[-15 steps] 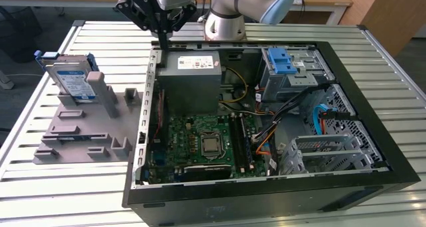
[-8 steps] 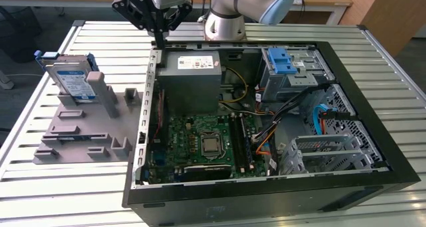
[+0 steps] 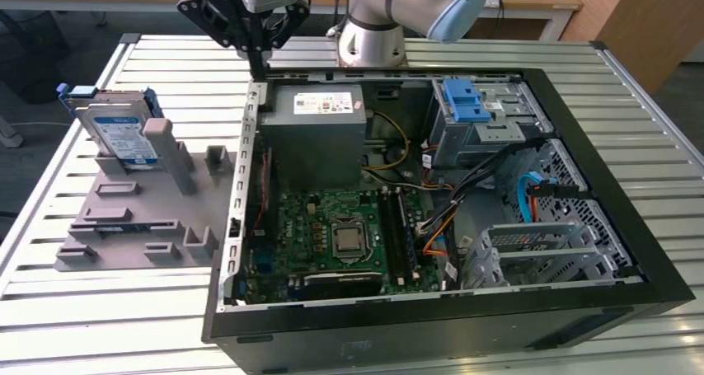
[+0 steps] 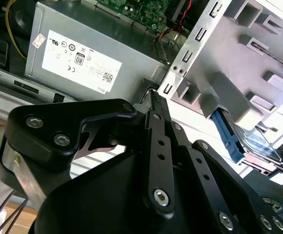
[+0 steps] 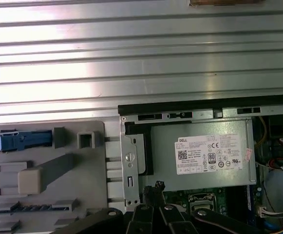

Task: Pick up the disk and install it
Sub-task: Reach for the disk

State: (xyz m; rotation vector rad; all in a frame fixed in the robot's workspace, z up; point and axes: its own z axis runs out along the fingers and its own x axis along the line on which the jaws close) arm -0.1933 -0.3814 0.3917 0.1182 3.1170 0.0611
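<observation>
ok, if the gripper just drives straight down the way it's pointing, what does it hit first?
Likely the metal case wall beside the power supply, or that supply's near edge: the gripper points down at that corner. Depth is unclear. The disk stands off its line.

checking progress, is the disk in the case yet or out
Out: the disk stands upright in the grey holder beside the open case.

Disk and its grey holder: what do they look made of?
The disk: silvery metal body, going by its sheen; its blue rails look like plastic. The holder: matte, even grey with blocky moulded shapes, likely plastic, though painted metal cannot be ruled out.
</observation>
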